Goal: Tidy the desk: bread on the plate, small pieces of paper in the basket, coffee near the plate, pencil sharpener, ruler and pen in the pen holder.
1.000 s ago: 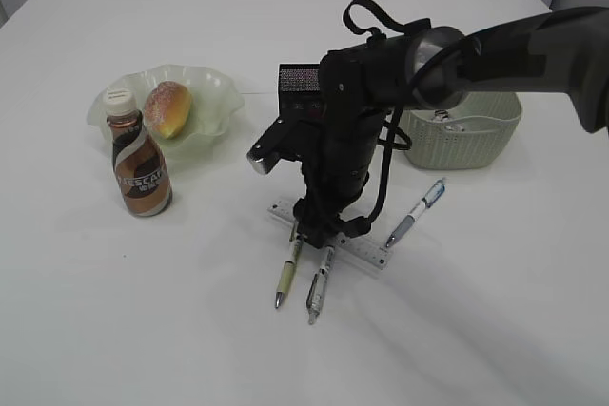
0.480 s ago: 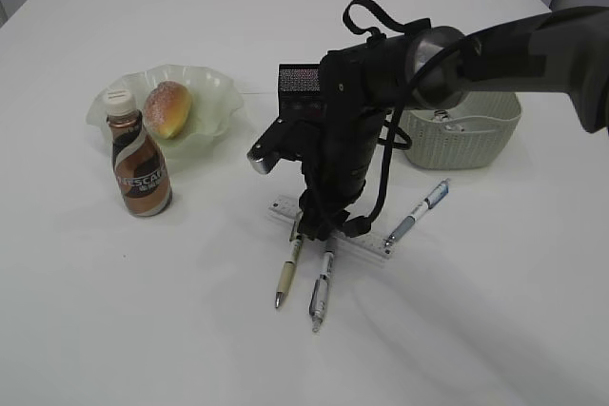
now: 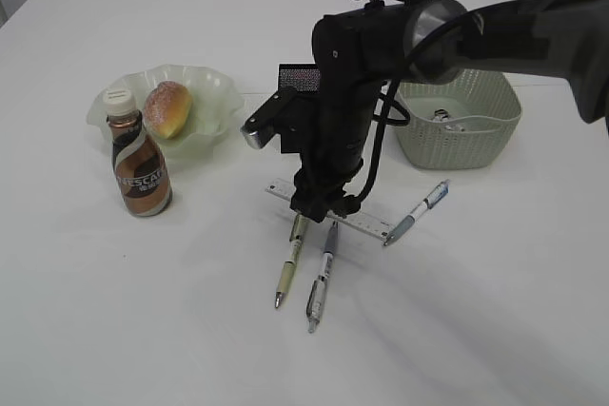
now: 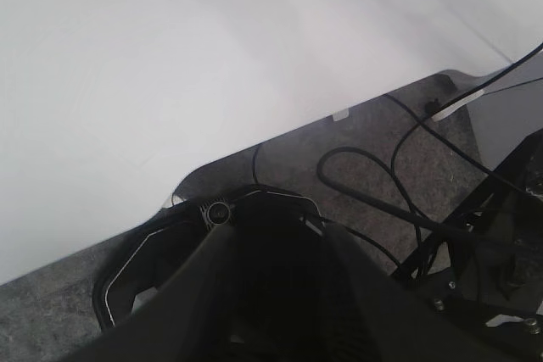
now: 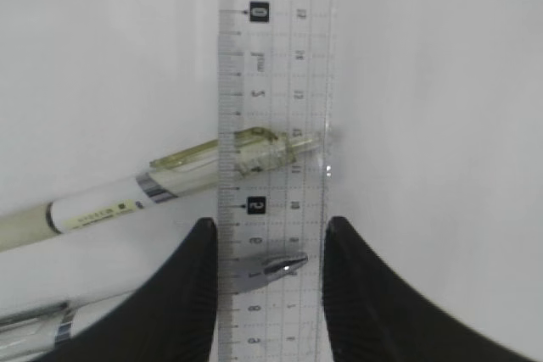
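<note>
While clamped edgewise, ruler (image 5: 270, 175) between right hand (image 5: 270, 281) fingers, above pens (image 5: 127, 201).

A white counter (image 3: 495, 311) carries a frilly glass plate (image 3: 214, 92), a coffee bottle (image 3: 139, 164) just in front of it, a pale basket (image 3: 461, 135), a black pen holder (image 3: 297, 83), and three pens (image 3: 290, 268) (image 3: 319, 282) (image 3: 416, 213).

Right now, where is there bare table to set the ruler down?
Bare: the near table below the coffee bottle, and right of the blue pen below the basket. Crowded: centre, where ruler, two pens and right end effector bunch.
</note>
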{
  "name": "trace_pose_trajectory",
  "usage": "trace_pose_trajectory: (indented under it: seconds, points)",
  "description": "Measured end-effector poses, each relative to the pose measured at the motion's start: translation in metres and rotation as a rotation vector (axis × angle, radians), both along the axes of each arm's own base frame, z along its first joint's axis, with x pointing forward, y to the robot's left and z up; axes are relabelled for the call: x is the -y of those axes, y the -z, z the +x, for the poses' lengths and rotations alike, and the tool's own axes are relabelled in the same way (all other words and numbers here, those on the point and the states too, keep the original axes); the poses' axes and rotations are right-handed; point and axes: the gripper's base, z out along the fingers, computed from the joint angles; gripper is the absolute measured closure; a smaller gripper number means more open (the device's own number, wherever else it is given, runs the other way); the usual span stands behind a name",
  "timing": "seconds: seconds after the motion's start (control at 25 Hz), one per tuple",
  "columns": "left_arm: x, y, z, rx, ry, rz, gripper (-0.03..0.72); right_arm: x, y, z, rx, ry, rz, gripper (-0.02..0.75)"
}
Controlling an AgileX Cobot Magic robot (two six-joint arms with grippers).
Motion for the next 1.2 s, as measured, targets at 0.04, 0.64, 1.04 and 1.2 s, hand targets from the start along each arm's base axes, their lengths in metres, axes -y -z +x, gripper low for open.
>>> trace_pose_trajectory:
  seconds: [0.04,0.64,1.04,1.2]
  points:
    - [0.0,0.0,0.0,0.0,0.0,0.0,0.442,-0.001,-0.002,0.0,-0.004,0.008,0.004,0.442]
    - [0.0,0.0,0.0,0.0,0.0,0.0,0.442,0.0,-0.02,-0.002,-0.117,0.378,0.016,0.444]
    - [0.0,0.0,0.0,0.0,0.0,0.0,0.442,0.006,-0.072,0.007,0.12,0.588,0.132,0.444]
    - [0.0,0.0,0.0,0.0,0.0,0.0,0.442,0.011,-0.122,0.005,0.277,0.582,0.25,0.444]
